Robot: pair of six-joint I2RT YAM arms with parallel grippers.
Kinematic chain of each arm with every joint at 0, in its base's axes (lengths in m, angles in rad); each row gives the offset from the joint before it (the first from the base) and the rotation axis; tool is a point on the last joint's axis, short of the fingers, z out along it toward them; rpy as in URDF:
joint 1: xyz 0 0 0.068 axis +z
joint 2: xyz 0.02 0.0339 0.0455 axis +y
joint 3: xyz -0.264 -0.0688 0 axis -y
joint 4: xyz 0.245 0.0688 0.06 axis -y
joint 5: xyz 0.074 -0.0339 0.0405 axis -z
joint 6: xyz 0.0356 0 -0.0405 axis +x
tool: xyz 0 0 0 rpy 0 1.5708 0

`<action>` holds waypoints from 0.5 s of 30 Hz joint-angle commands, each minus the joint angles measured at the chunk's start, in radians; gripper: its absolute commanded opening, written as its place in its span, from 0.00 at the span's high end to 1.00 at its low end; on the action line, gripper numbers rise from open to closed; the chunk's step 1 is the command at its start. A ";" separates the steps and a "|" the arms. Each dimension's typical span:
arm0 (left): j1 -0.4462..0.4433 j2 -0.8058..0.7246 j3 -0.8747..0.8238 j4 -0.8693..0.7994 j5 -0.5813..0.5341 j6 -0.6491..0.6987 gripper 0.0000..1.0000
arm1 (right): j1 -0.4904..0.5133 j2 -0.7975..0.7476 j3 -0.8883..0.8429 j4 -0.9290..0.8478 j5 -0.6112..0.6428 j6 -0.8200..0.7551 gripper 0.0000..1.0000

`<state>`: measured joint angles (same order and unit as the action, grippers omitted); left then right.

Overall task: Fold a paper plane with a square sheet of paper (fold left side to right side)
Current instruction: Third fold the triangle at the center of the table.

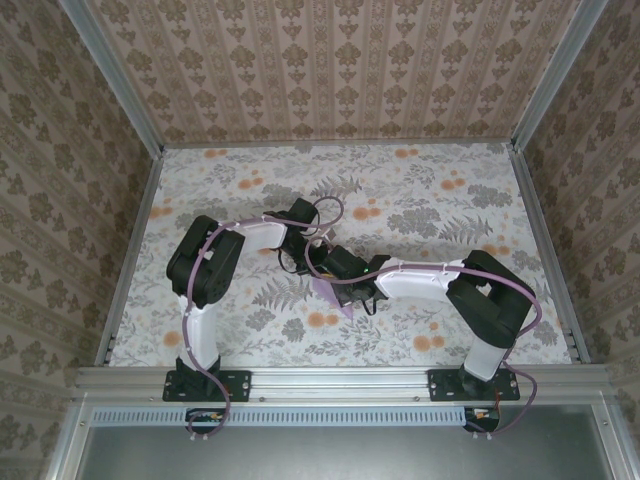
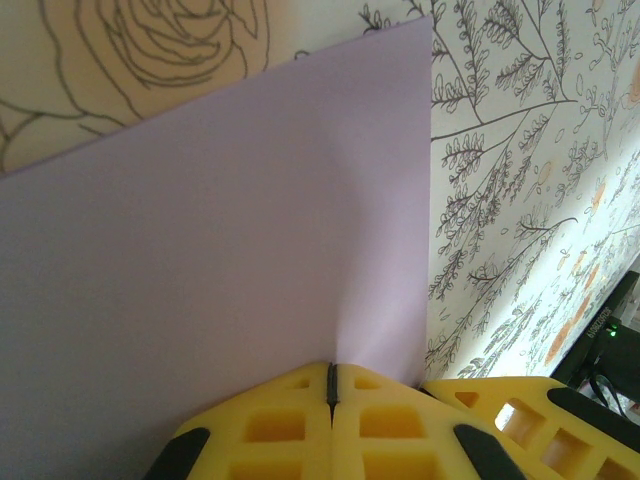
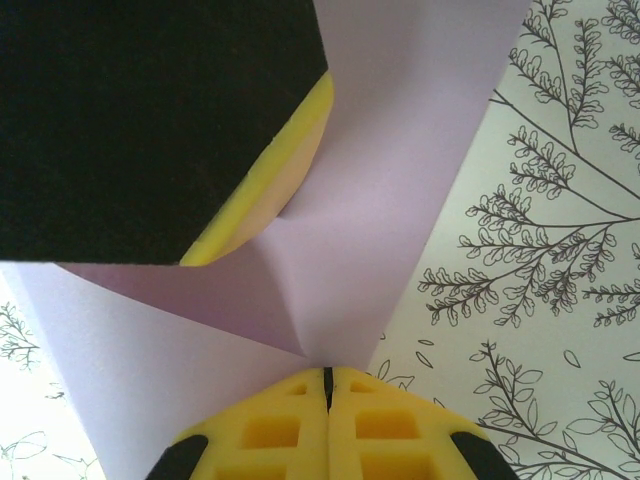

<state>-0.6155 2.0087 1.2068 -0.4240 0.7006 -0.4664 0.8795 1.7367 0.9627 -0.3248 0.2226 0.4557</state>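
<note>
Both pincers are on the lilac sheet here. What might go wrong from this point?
1. The left pincer and right pincer are both shut on the lilac paper, close together; pulling apart may tear it.
2. The paper buckles between them in the right wrist view, so a stray crease could set.
</note>
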 commanded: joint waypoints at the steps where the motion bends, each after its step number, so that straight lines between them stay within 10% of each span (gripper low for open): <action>1: -0.012 0.043 -0.017 -0.020 -0.030 0.014 0.95 | -0.008 0.019 0.026 -0.011 0.022 0.023 1.00; 15: -0.012 0.042 -0.020 -0.020 -0.033 0.014 0.95 | -0.008 -0.023 0.011 -0.011 0.020 0.013 1.00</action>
<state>-0.6155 2.0098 1.2068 -0.4206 0.7040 -0.4664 0.8795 1.7363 0.9630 -0.3210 0.2226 0.4606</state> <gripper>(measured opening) 0.049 0.046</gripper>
